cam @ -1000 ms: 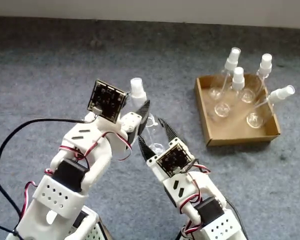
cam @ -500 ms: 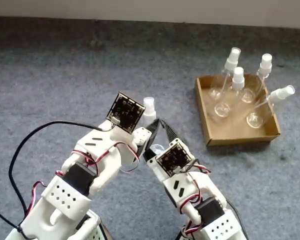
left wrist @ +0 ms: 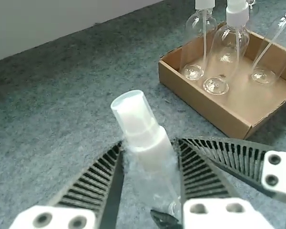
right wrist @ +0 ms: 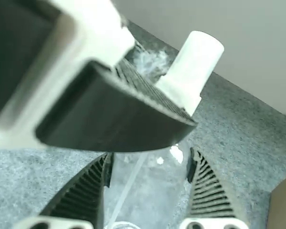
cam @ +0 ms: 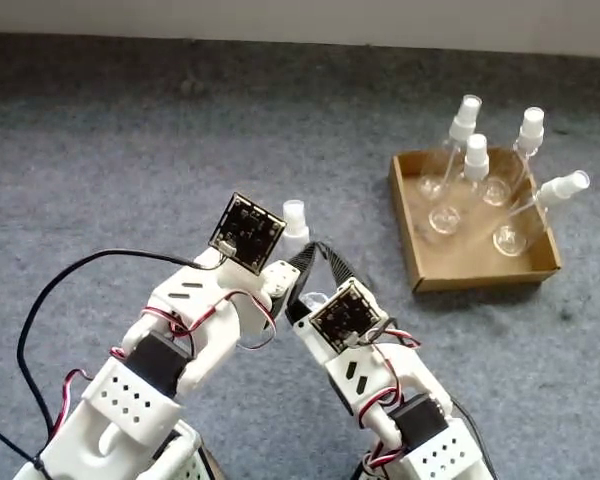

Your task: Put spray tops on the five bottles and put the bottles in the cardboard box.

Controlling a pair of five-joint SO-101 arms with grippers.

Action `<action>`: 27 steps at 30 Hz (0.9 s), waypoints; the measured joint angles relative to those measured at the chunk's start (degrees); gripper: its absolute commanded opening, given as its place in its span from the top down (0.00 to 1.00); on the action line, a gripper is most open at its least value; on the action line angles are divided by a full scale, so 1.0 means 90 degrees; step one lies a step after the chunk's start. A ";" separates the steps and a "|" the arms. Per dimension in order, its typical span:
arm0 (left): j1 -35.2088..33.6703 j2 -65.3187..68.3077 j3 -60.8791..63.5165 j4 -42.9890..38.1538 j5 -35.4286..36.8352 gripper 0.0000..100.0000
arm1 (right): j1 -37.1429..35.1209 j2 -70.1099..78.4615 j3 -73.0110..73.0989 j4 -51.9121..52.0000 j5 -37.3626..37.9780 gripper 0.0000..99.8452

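Your L grip [left wrist: 148, 143] clamped on spray top [left wrist: 136, 119] | your R grip [right wrist: 150, 160] clamped on bottle [right wrist: 152, 188] body, steadying it so top can seat | bottle near box [cam: 404, 230], outside it | 4 capped bottles [cam: 477, 160] already in box.
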 measured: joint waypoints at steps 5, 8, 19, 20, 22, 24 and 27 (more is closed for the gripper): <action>0.0000 -0.0508 0.0068 0.0049 0.0010 0.98 | 0.0010 -0.0010 0.0000 0.0000 0.0000 0.92; 0.0010 -0.0879 0.0078 0.0283 -0.0029 0.98 | -0.0010 -0.0010 0.0000 0.0000 0.0010 0.92; 0.0010 -0.1162 0.0068 0.1006 -0.0039 0.95 | -0.0010 -0.0010 0.0000 0.0000 0.0010 0.92; 0.0010 -0.1162 0.0068 0.1006 -0.0039 0.91 | -0.0010 -0.0010 0.0000 0.0000 0.0010 0.92; 0.0010 -0.1162 0.0068 0.1006 -0.0039 0.83 | -0.0010 -0.0010 0.0000 0.0000 0.0010 0.92; 0.0010 -0.1162 0.0068 0.1055 -0.0029 0.77 | 0.0029 -0.0010 0.0000 0.0000 -0.0010 0.92; 0.0010 -0.1162 0.0078 0.1211 -0.0029 0.71 | 0.0010 -0.0010 0.0000 0.0000 -0.0010 0.92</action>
